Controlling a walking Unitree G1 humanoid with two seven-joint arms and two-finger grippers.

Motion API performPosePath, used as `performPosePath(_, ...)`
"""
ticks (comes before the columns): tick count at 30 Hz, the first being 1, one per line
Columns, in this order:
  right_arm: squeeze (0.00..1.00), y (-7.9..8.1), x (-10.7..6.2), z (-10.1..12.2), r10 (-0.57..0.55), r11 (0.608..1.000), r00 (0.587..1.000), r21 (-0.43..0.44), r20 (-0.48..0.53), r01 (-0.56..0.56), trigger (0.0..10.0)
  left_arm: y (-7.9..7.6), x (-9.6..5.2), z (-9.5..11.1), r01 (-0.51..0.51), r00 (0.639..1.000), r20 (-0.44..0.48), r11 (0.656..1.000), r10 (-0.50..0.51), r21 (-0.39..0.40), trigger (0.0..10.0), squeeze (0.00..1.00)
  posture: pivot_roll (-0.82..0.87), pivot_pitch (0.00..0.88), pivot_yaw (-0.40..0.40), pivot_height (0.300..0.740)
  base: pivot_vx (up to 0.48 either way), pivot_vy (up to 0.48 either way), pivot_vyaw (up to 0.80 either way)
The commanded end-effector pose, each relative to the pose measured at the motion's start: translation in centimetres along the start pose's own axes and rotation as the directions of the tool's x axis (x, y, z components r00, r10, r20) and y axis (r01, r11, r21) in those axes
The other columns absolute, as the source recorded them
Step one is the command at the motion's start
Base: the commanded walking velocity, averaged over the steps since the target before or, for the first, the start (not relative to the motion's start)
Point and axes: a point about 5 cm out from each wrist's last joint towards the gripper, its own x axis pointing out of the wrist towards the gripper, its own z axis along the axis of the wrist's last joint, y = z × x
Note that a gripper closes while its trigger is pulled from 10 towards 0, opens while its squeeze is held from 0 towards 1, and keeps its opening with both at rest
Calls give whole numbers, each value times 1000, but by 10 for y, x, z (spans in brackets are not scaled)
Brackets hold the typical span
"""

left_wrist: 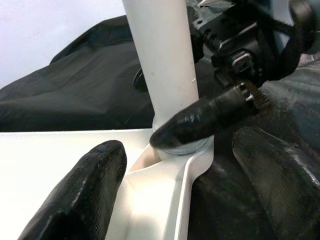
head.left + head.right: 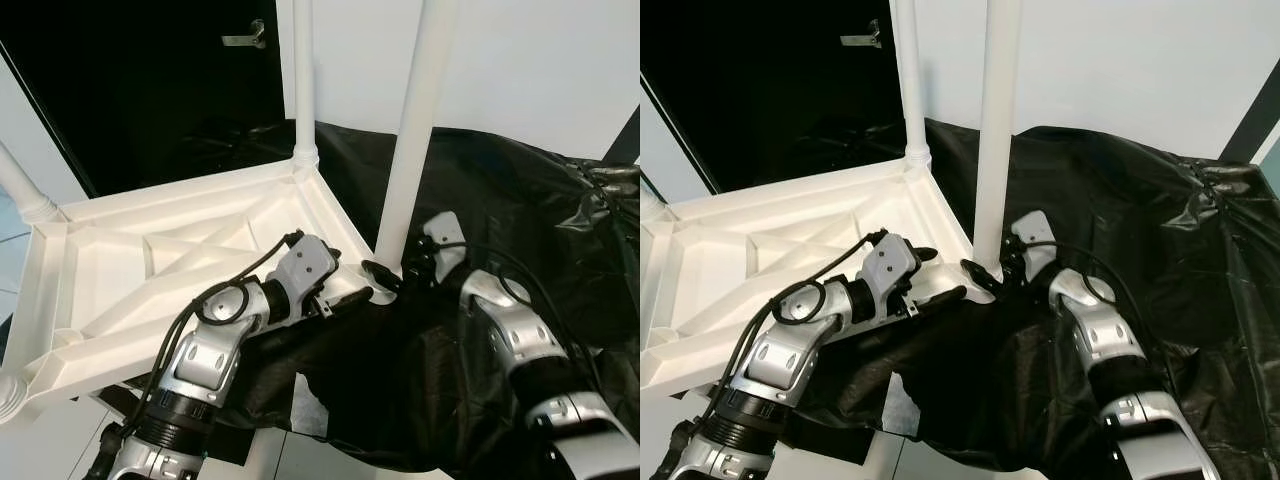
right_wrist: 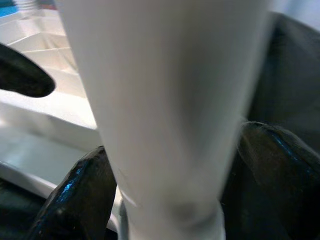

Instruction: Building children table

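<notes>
The white table top [image 2: 170,270] lies upside down, its ribbed underside up, partly on a black plastic sheet [image 2: 1160,230]. A white table leg [image 2: 412,140] stands upright in the near corner socket, and a second leg [image 2: 303,80] stands in the far corner. Another leg [image 2: 22,190] is seen at the left corner.

The near leg is straddled low down, just above its socket, by the open right gripper [image 2: 390,277] — one black finger on each side of it, not gripping the leg. The left gripper [image 2: 352,297] is spread wide beside the same corner, with nothing held; its fingers are clear of the leg.

The table looks like hard, smooth plastic or painted wood — stiff and likely light, but slippery. The leg is best held low, near the socket, so it is not tipped while it is turned or pushed in. The top could slide on the shiny sheet, so the corner should be steadied.
</notes>
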Motion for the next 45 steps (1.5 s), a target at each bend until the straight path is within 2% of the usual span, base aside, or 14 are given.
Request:
performPosePath(1, 0, 2, 3, -4, 52, 999, 998, -7, -23, -52, 10000, 5, 0, -2, -72, 997, -15, 997, 72, 7, 10000, 0, -8, 0, -28, 740, 0, 0, 0)
performPosePath(3, 0, 2, 6, -4, 71, 997, 997, -13, -28, -72, 10000, 4, -1, -2, -71, 997, -16, 997, 71, 7, 10000, 0, -7, 0, -29, 740, 0, 0, 0)
performPosePath(4, 0, 2, 10, -4, 86, 996, 996, -18, -30, -87, 2588, 3, -1, -3, -67, 998, -18, 998, 67, 7, 10000, 0, -6, 0, -31, 740, 0, 0, 0)
performPosePath(6, 0, 2, 11, -4, 87, 996, 996, -17, -30, -88, 2588, 3, -1, -3, -66, 998, -18, 998, 66, 8, 10000, 0, -6, 0, -31, 740, 0, 0, 0)
performPosePath(7, 0, 1, 11, -5, 91, 996, 996, -14, -27, -91, 0, 2, -1, -3, -66, 998, -18, 998, 66, 7, 10000, 0, -2, 0, -33, 740, 0, 0, 0)
performPosePath(19, 0, -2, 3, -14, -38, 999, 998, 27, -42, 39, 0, -1, -3, -4, -66, 998, -22, 998, 66, -2, 10000, 0, -6, 0, -38, 740, 0, 0, 0)
performPosePath(20, 0, -1, 3, -16, -80, 996, 996, 30, -41, 81, 3059, -2, -3, -4, -64, 998, -22, 998, 64, -4, 10000, 0, -9, 0, -36, 740, 0, 0, 0)
performPosePath(22, 0, -1, 3, -16, -105, 994, 994, 31, -40, 107, 3059, -2, -3, -4, -63, 998, -23, 998, 63, -5, 10000, 0, -9, 0, -36, 740, 0, 0, 0)
performPosePath(23, 0, 2, 3, -17, -136, 990, 990, 41, -38, 138, 10000, -3, -3, -4, -62, 998, -23, 998, 62, -6, 10000, 0, -12, 0, -35, 740, 0, 0, 0)
performPosePath(29, 0, 13, 3, -20, -255, 962, 966, 91, -50, 258, 10000, -4, -2, -4, -55, 998, -22, 998, 55, -9, 10000, 0, -16, 0, -31, 740, 0, 0, 0)
performPosePath(36, 0, 24, 1, -21, -489, 852, 870, 179, -67, 493, 10000, -5, -2, -5, -43, 999, -24, 999, 43, -9, 10000, 0, -18, 0, -27, 740, 0, 0, 0)
performPosePath(38, 0, 31, 0, -21, -633, 732, 768, 246, -102, 636, 10000, -6, -1, -5, -38, 999, -23, 999, 38, -7, 10000, 0, -16, 0, -29, 740, 0, 0, 0)
performPosePath(40, 0, 35, 1, -22, -668, 687, 734, 278, -122, 671, 10000, -6, -1, -4, -36, 999, -23, 999, 36, -6, 10000, 0, -16, 0, -29, 740, 0, 0, 0)
performPosePath(45, 0, 37, 1, -19, -667, 672, 732, 314, -137, 671, 10000, -6, 2, -3, -31, 999, -18, 1000, 31, 0, 10000, 0, -15, 0, -33, 740, 0, 0, 0)
